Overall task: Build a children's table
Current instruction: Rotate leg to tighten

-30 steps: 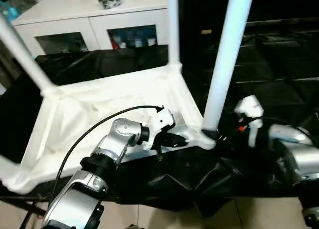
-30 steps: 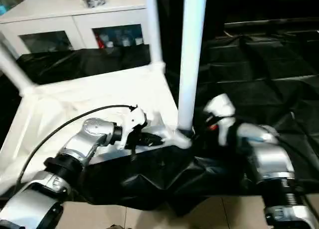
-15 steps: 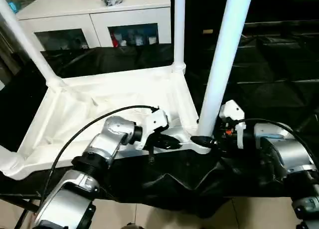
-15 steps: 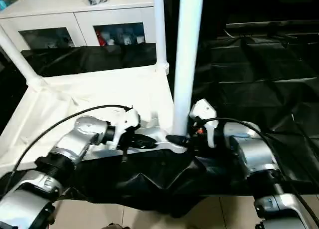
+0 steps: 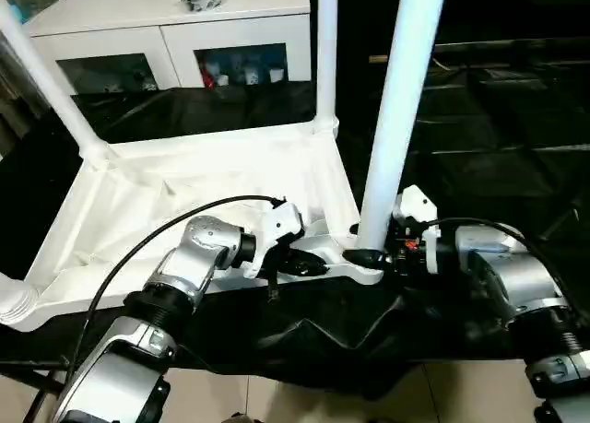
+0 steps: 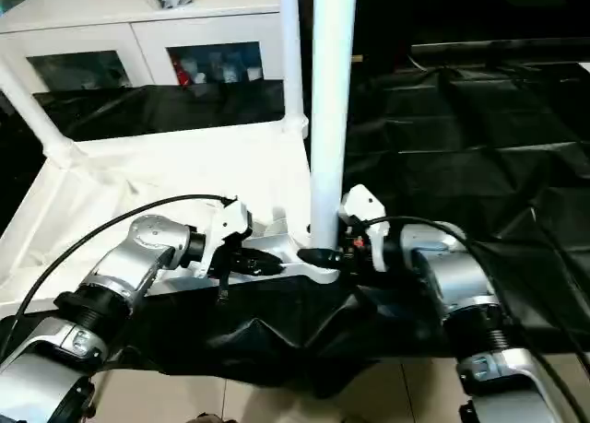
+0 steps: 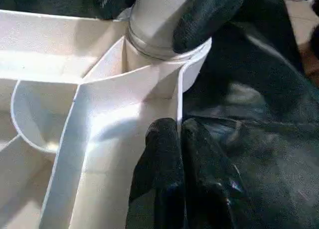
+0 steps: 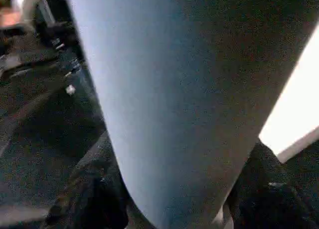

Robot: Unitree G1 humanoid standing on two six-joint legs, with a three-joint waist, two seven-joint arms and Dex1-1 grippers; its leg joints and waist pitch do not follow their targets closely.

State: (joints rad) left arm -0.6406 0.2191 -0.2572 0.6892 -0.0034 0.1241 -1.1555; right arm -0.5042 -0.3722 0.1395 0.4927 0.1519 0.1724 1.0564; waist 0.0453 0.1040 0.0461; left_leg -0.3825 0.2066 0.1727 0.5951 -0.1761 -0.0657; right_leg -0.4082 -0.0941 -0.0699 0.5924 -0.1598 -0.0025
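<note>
The children's table top (image 5: 184,193) lies upside down on the black-draped work table, ribbed underside up. A white leg stands in its far left (image 5: 46,82) and far right (image 5: 324,45) sockets. A third leg (image 5: 396,119) rises from the near right corner socket (image 7: 149,49). My left gripper (image 5: 309,266) is shut on the top's front rim just left of that socket, one finger (image 7: 159,179) on each side of the wall. My right gripper (image 5: 369,255) is shut on the base of the near right leg (image 8: 174,104), with a fingertip (image 7: 209,14) curled around it.
The black drape (image 5: 498,128) spreads in folds to the right of the top and bunches below the near right corner. A white glass-door cabinet (image 5: 166,27) stands behind. The near left corner socket (image 5: 14,303) sits at the work table's front edge.
My right gripper has moved left, in against the base of the near right leg, and its fingers now wrap it. The left gripper stays on the rim. The head views have shifted.
</note>
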